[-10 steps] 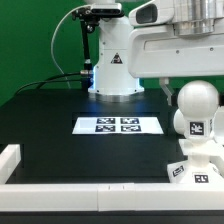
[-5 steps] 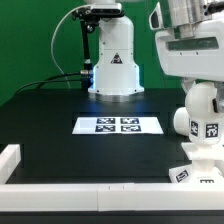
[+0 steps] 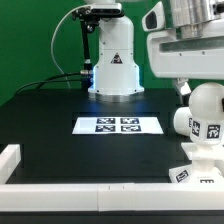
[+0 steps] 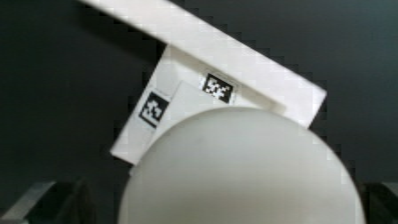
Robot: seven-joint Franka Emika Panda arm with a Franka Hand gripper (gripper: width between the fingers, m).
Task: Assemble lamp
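Note:
The round-headed bulb (image 3: 205, 108) stands upright on the flared square base (image 3: 196, 163) at the exterior view's right, near the table's front edge. Both carry square tags. My gripper (image 3: 200, 86) hangs directly over the bulb's head, with one dark finger (image 3: 183, 88) beside its top. In the wrist view the bulb's dome (image 4: 240, 170) fills the space between my dark fingers (image 4: 45, 202). A dark gap shows beside the dome, so the jaws stand open around it. The tagged base (image 4: 169, 110) lies beyond the dome. The shade is partly in view behind the bulb in the exterior view.
The marker board (image 3: 118, 125) lies flat on the black table, towards the exterior view's left of the bulb. A white rim (image 3: 90, 189) runs along the table's front, with a raised white corner (image 3: 10, 158) at the left. The arm's pedestal (image 3: 115, 65) stands behind.
The arm's hand has turned above the bulb and shifted a little, so the top of the bulb now shows. The bulb sits slightly further right and lower than a second ago.

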